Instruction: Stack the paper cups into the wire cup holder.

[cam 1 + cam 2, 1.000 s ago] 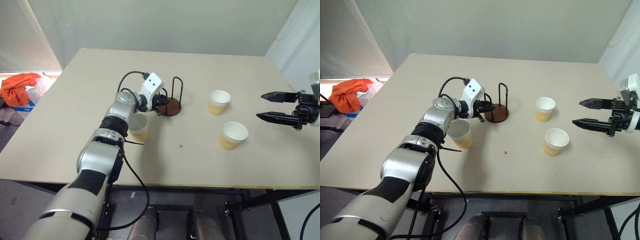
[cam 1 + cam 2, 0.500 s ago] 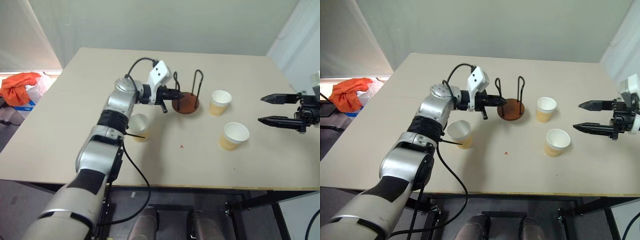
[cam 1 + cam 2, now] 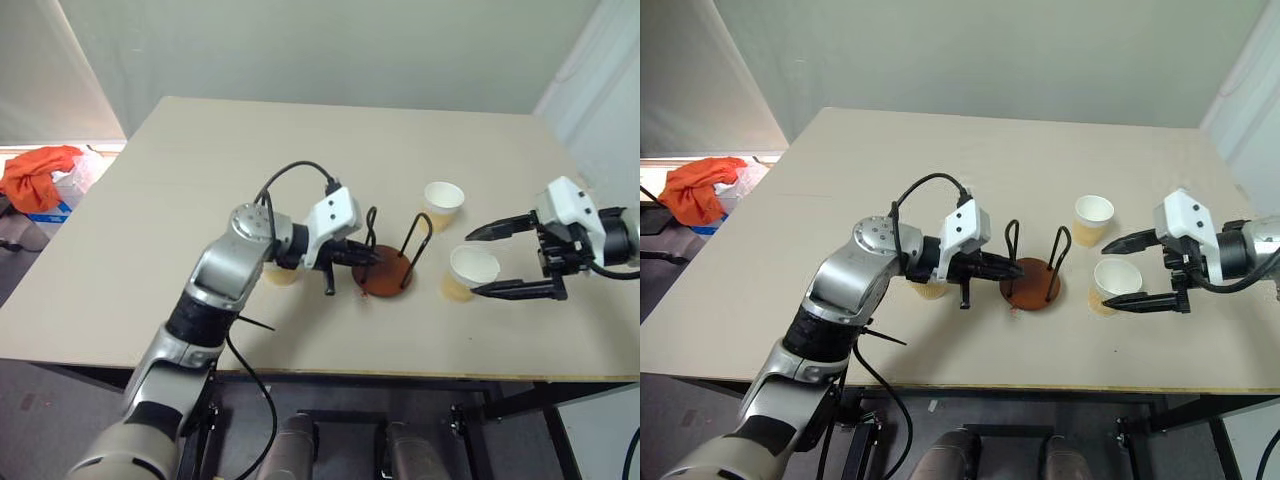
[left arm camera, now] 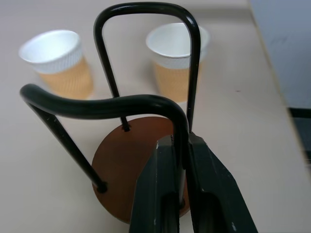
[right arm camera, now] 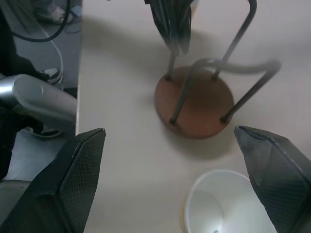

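The left gripper is clenched on one wire loop of the cup holder, which sits on the table near its front edge (the red-brown base looks tilted, though whether it is lifted cannot be told). Just to the right of the holder stands a paper cup, and the right gripper hangs spread wide on either side of it, not touching. A second cup stands behind the first. The third cup is left of the holder, behind the left arm.
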{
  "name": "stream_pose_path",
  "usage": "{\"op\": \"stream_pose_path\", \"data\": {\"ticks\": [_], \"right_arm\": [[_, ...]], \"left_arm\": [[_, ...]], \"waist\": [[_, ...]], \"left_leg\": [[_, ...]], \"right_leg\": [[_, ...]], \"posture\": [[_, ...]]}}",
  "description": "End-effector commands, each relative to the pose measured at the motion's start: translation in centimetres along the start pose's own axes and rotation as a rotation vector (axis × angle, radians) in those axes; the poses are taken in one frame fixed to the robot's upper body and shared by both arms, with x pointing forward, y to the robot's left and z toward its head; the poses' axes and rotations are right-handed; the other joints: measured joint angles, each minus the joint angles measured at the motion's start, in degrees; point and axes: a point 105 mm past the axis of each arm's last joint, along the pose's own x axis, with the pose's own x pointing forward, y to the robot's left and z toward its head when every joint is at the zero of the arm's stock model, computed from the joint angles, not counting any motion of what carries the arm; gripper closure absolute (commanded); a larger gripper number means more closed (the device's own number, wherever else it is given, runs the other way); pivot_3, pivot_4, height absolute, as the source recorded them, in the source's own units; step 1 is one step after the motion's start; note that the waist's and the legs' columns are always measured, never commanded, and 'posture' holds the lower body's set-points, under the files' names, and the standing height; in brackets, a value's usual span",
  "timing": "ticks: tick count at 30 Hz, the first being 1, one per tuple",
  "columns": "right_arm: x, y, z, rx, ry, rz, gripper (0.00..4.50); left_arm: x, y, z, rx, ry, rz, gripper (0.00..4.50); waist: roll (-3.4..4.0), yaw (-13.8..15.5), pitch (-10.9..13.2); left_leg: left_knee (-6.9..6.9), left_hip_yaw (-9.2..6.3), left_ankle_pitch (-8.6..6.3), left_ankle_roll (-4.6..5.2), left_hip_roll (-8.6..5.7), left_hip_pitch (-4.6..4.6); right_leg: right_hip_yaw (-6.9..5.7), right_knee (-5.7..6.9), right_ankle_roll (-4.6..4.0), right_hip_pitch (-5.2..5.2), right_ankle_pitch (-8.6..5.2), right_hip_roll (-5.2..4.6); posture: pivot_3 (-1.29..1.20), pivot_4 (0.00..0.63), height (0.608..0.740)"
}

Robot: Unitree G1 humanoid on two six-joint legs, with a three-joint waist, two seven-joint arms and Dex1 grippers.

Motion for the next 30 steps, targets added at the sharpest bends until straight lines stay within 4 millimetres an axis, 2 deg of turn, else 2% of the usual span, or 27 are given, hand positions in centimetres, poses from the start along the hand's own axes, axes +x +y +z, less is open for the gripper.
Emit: {"op": "stream_pose_path", "data": {"ticks": [1,9,13,18,23,28,30], "right_arm": [[0.1,-0.1,1.1,-0.061,-0.001,0.000,0.00],[0.5,-0.4,0.8,-0.056,0.010,-0.003,0.00],[0.3,-0.7,0.4,-0.055,0.029,-0.019,0.00],[0.2,-1.1,0.1,-0.045,0.039,-0.026,0.00],[0.1,-1.4,-1.1,-0.041,0.102,-0.016,0.00],[0.5,-1.8,-2.8,-0.032,0.173,-0.006,0.00],[0.7,-1.9,-3.3,-0.033,0.196,-0.005,0.00]], "left_arm": [[0.0,-1.5,0.0,0.013,0.022,-0.012,4.47],[0.3,-2.5,-2.0,-0.047,0.091,-0.010,4.47],[0.3,-2.9,-3.0,-0.085,0.125,-0.022,3.42],[-0.7,-3.0,-3.4,-0.070,0.158,-0.027,1.69],[-2.6,-2.8,-2.1,-0.040,0.130,-0.013,0.03],[-5.6,-2.7,0.2,0.065,0.095,0.030,0.03],[-7.5,-2.5,1.4,0.095,0.058,0.067,0.03]], "waist": [[0.00,-0.09,0.00],[0.00,-0.21,0.00],[0.01,-0.23,0.00],[0.01,-0.23,0.00],[0.01,-0.25,0.00],[0.02,-0.39,0.01],[0.03,-0.43,0.01]], "left_leg": [[0.00,0.00,0.00,-0.01,0.01,0.03],[-0.01,-0.06,0.12,-0.13,0.03,0.07],[-0.07,-0.05,0.10,-0.14,0.03,0.08],[-0.12,-0.07,0.07,-0.18,0.05,0.04],[-0.13,-0.07,0.05,-0.19,0.04,0.04],[-0.18,-0.08,0.03,-0.23,0.05,0.03],[-0.21,-0.08,0.01,-0.26,0.06,0.04]], "right_leg": [[0.00,0.00,-0.04,0.00,0.03,0.00],[-0.02,0.00,-0.23,0.00,0.19,0.00],[-0.02,-0.02,-0.23,-0.02,0.18,0.00],[-0.03,-0.04,-0.23,-0.07,0.17,0.00],[-0.03,-0.07,-0.24,-0.07,0.17,0.00],[-0.03,-0.06,-0.25,-0.14,0.16,0.01],[-0.03,-0.06,-0.29,-0.17,0.14,0.02]], "posture": [[0.00,0.150,0.740],[0.00,0.150,0.740],[0.00,0.150,0.740],[0.00,0.150,0.740],[0.00,0.150,0.740],[0.00,0.150,0.740],[0.00,0.150,0.740]]}}
